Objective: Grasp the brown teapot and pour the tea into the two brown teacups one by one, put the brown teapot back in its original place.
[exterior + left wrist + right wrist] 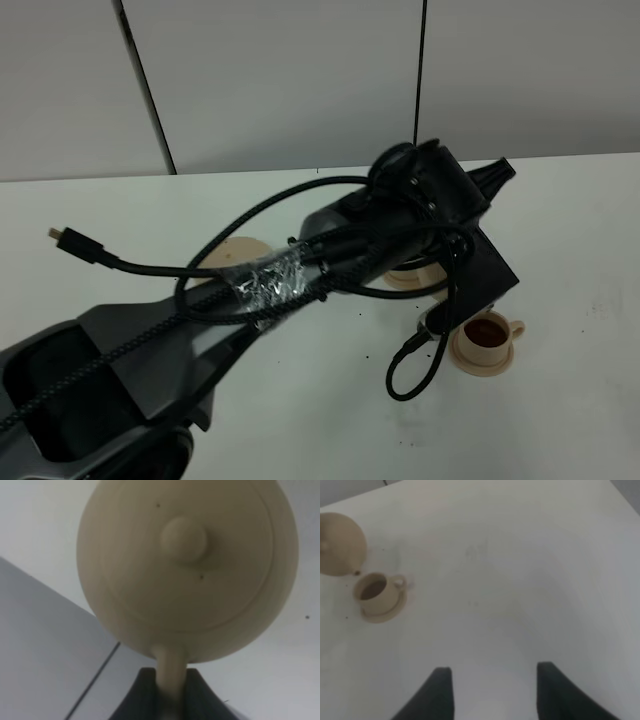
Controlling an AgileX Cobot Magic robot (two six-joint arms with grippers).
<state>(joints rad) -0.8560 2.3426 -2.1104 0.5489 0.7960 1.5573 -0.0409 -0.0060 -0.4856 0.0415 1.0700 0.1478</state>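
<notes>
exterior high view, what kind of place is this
Probably a robot test bench, not a tearoom: a bare white table, plain grey wall panels, and a taped, cable-wrapped robot arm over a filled teacup.

The filled cup on its saucer is the landmark. Just beside it, the left arm and its hanging cable loop block the way across the table. Past the cup, away from the arm, the table lies bare.
</notes>
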